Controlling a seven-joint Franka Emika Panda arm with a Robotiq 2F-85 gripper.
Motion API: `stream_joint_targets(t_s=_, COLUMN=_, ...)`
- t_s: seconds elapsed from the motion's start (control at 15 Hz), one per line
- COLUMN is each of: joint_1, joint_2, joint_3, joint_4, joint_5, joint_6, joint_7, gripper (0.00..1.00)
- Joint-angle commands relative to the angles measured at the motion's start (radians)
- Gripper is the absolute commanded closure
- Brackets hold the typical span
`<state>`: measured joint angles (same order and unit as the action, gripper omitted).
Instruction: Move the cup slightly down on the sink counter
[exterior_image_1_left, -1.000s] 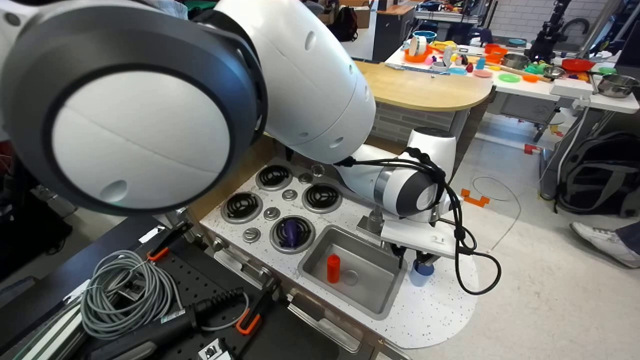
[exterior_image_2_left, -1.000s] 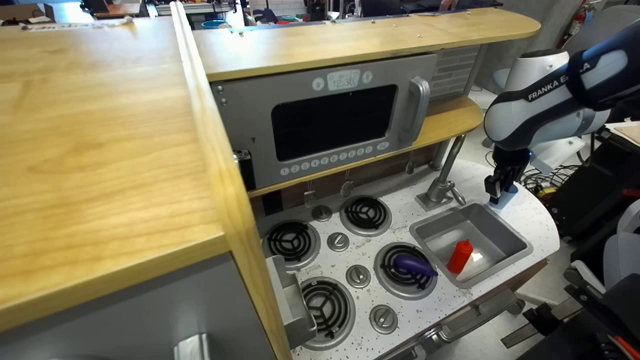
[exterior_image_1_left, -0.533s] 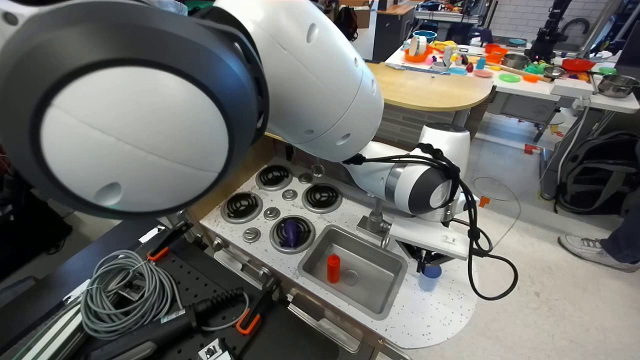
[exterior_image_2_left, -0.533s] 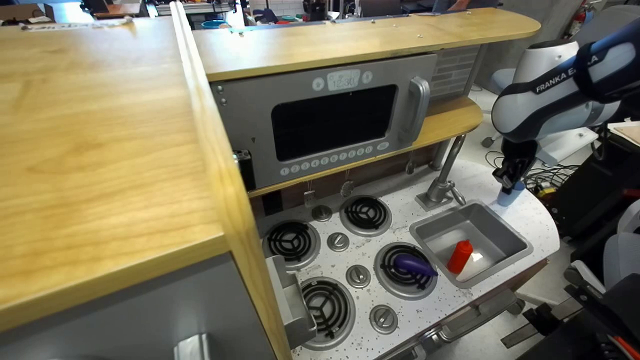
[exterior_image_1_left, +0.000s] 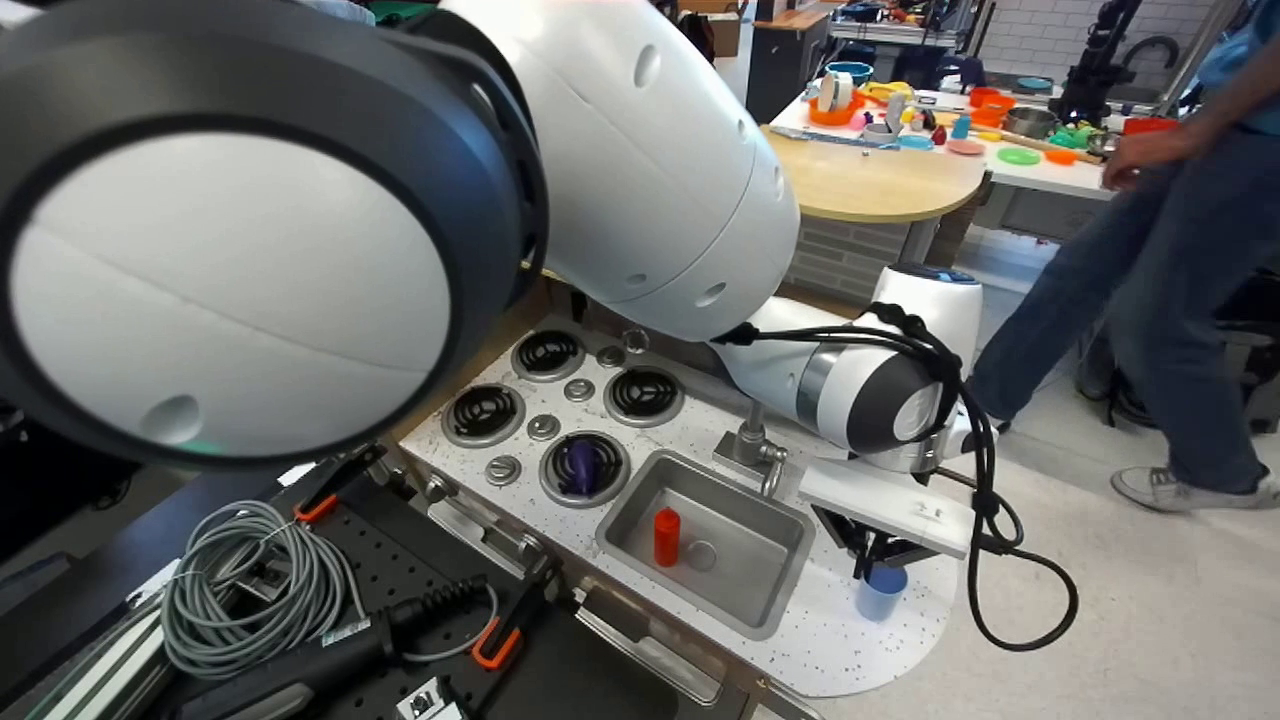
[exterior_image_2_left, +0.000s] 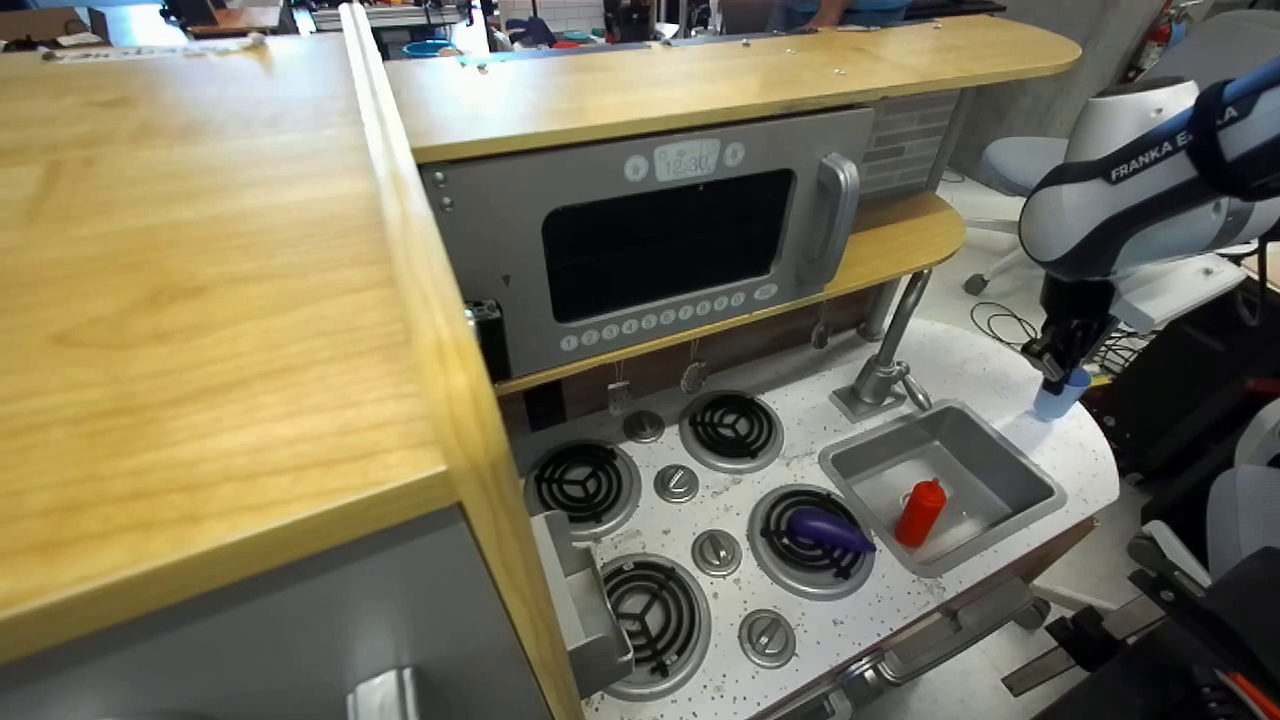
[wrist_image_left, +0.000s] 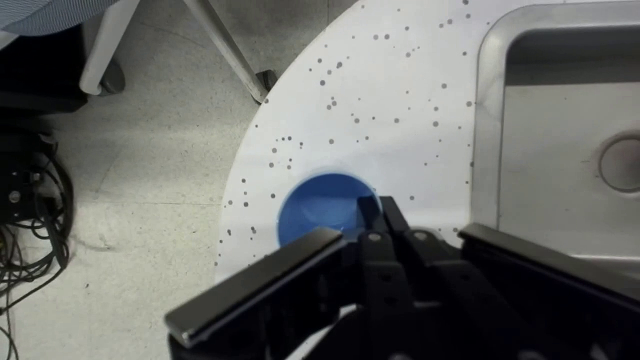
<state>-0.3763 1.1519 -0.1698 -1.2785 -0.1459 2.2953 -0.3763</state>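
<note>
The light-blue cup (exterior_image_1_left: 882, 598) is at the rounded end of the white speckled sink counter (exterior_image_1_left: 840, 655), beyond the basin's end. It also shows in an exterior view (exterior_image_2_left: 1062, 400) and, from above, in the wrist view (wrist_image_left: 320, 205). My gripper (wrist_image_left: 383, 205) is shut on the cup's rim, with one finger inside the cup and one outside, on the side facing the sink. The gripper also shows at the cup in an exterior view (exterior_image_2_left: 1053, 384). The cup looks upright; I cannot tell whether its base touches the counter.
The grey sink basin (exterior_image_2_left: 945, 480) holds a red bottle (exterior_image_2_left: 920, 513). The faucet (exterior_image_2_left: 890, 350) stands behind the basin. A purple object (exterior_image_2_left: 828, 530) lies on a burner. The counter's curved edge (wrist_image_left: 235, 165) is close to the cup. A person (exterior_image_1_left: 1180, 300) stands beyond the counter.
My gripper and the cup have moved together away from the sink basin, toward the counter's rounded end. The person has stepped further into view.
</note>
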Motion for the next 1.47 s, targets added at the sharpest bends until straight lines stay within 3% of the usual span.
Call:
stream_joint_targets(t_s=0.0, joint_1=-0.029, joint_2=-0.069, joint_3=0.039, joint_4=-0.079, joint_5=0.009, joint_6=-0.032, joint_7=-0.057, gripper=0.99)
stream_joint_targets(t_s=0.53, joint_1=-0.047, joint_2=-0.171, joint_3=0.072, joint_4=-0.239, joint_5=0.012, joint_6=-0.069, joint_7=-0.151, gripper=0.99)
stream_joint_targets(t_s=1.4, joint_1=-0.033, joint_2=-0.197, joint_3=0.069, joint_4=-0.352, joint_5=-0.012, joint_6=0.076, joint_7=-0.233, gripper=0.99)
